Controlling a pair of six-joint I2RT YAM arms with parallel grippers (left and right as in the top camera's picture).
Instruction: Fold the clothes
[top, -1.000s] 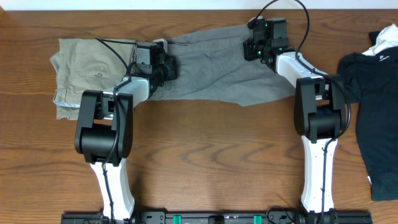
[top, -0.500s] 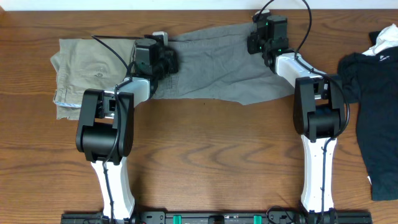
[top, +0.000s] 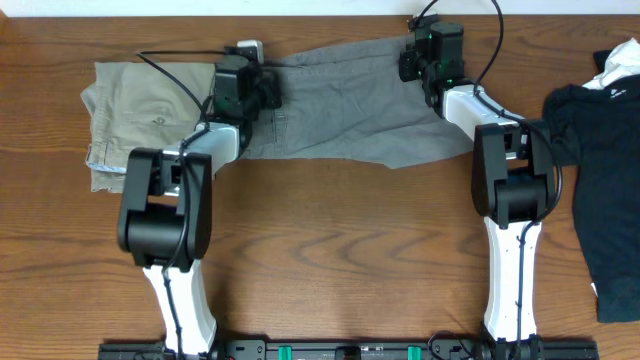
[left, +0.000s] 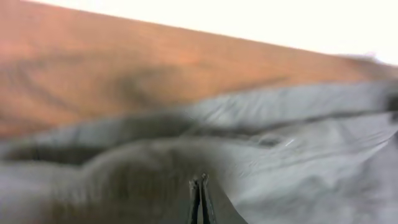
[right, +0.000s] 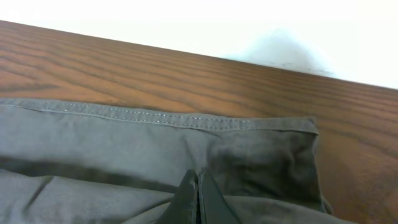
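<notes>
the table (top: 320, 250) filled the overhead frame. the shorts (top: 340, 110) lay spread across its upper centre, between khaki trousers (top: 140, 110) at upper left and a black garment (top: 605, 150) at the right edge. the left gripper (left: 199, 190) and right gripper (right: 196, 183) each had fingers pressed together, pinching cloth near the shorts' upper edge. risk: a thin pinch could slip under tension, dropping one corner and skewing the fold; the left end could drag the adjacent trousers. the garment's white label (top: 618, 62) showed no readable writing.
</notes>
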